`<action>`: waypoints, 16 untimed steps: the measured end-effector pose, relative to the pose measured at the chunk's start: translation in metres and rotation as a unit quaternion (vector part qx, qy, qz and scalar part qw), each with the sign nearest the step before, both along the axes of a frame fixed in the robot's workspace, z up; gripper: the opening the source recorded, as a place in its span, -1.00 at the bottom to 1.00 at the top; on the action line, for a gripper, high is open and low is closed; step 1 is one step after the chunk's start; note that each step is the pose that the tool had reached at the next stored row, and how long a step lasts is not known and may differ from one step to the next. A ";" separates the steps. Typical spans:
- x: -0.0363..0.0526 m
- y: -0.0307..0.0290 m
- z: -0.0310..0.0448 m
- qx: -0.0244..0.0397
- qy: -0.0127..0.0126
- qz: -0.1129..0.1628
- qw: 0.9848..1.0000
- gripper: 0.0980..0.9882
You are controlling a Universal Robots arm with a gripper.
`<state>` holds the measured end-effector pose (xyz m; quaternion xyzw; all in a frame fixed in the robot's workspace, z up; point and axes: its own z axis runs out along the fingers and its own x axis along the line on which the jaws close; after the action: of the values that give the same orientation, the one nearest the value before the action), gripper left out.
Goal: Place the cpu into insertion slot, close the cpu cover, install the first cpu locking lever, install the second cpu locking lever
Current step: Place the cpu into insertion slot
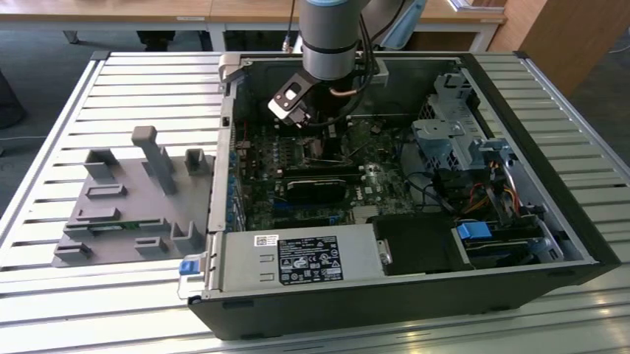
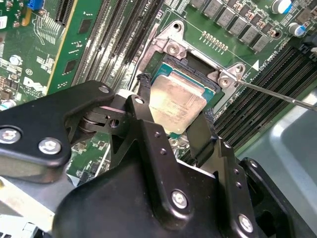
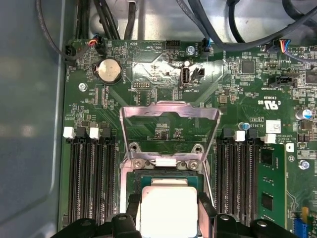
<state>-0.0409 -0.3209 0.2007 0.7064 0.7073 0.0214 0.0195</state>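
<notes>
The gripper (image 2: 174, 106) is clamped on the cpu (image 2: 176, 99), its 2 black fingers (image 2: 202, 134) pressing opposite edges. The chip sits over the slot (image 2: 194, 69); I cannot tell whether it is seated. The cover (image 3: 168, 110), a thin silvery frame, stands open beside the slot. The cpu looks light, stiff and flat, with a smooth metal lid. It is probably slippery and fragile underneath, so a hold by the edges suits it.

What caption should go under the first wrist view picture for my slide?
The hand grips the cpu at the insertion slot, with the cpu cover flipped open.
</notes>
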 end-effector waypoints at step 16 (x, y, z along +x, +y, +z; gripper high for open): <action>-0.0005 0.0021 -0.0068 0.000 0.000 0.000 1.000 0.00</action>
<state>-0.0413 -0.3189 0.1939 0.7064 0.7073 0.0212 0.0195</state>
